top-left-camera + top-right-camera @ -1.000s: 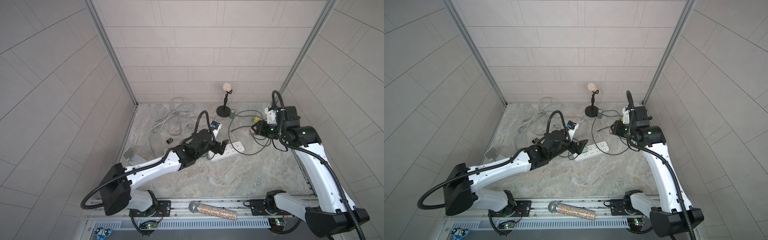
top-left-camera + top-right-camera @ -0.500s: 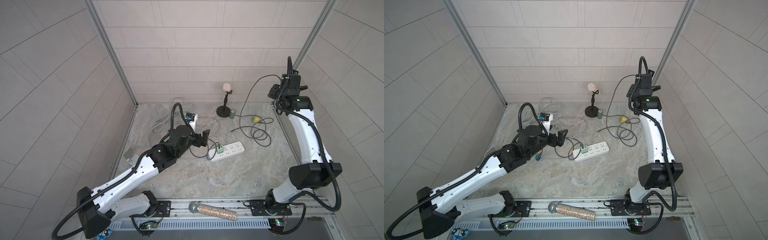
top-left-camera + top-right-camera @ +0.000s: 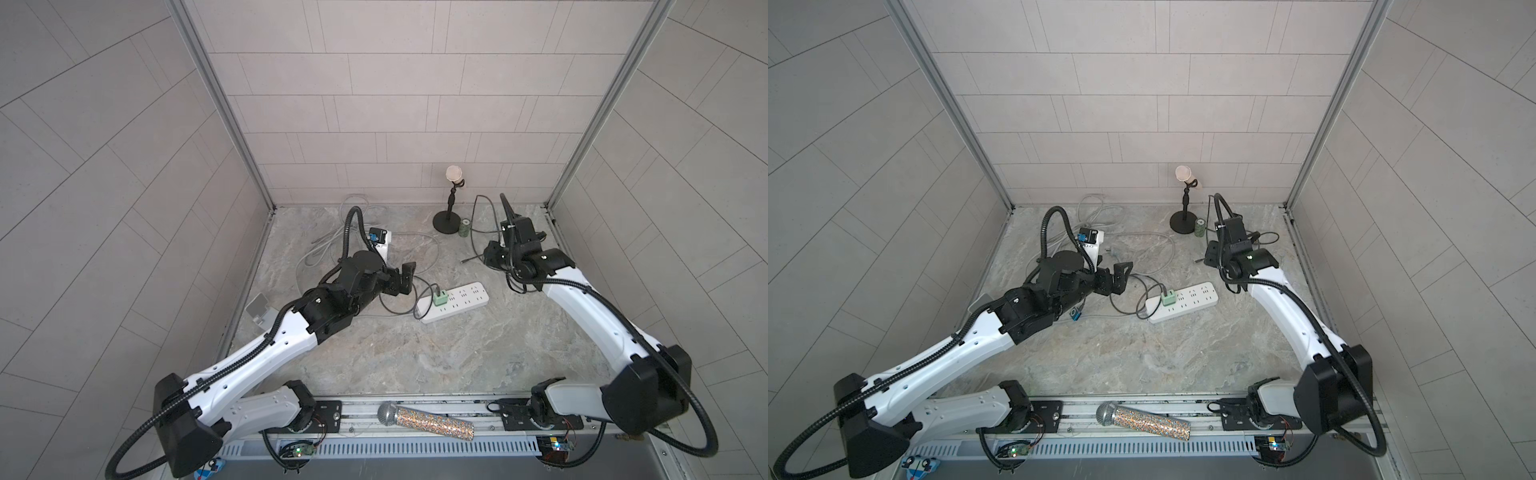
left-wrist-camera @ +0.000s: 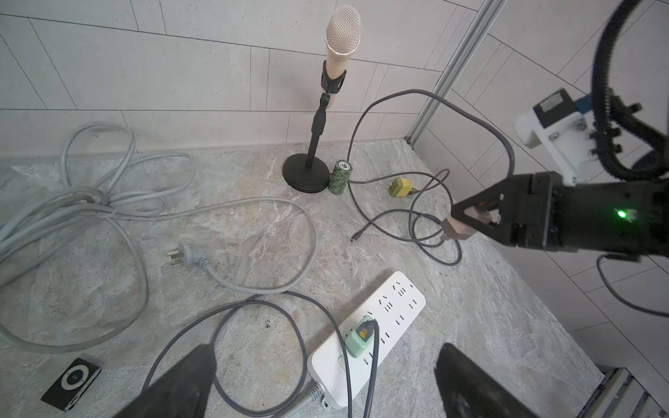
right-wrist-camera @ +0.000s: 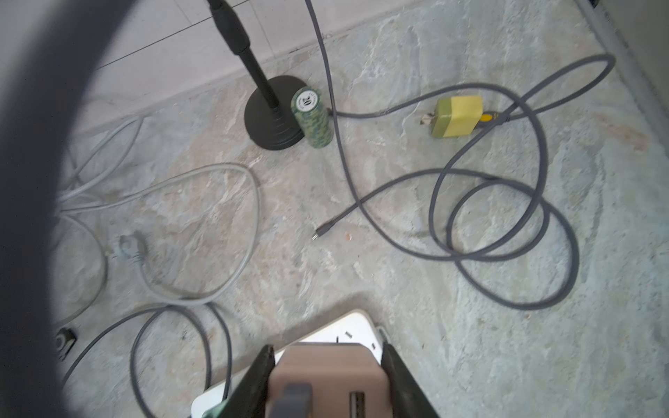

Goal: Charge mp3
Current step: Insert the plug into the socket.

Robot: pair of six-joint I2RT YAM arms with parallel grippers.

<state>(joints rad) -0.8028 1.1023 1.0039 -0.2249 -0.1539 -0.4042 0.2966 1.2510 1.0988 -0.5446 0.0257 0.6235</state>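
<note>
Right wrist view is partly blocked by a blurred dark hose (image 5: 29,181); the mp3 player (image 5: 64,342) barely peeks past it. From the left wrist it is a small black square with a round wheel, flat on the tabletop (image 4: 253,235), just outside the left gripper's (image 4: 325,351) wide-spread jaws. The right gripper (image 4: 461,222), well apart, clamps what looks like a brown charger block (image 4: 450,231).

The left claw (image 3: 407,277), jaws wide apart, hangs just beside a white power strip (image 3: 461,300) carrying a green charger (image 3: 439,297) on the marble tabletop (image 3: 415,353), the right claw (image 3: 490,255) farther back.
</note>
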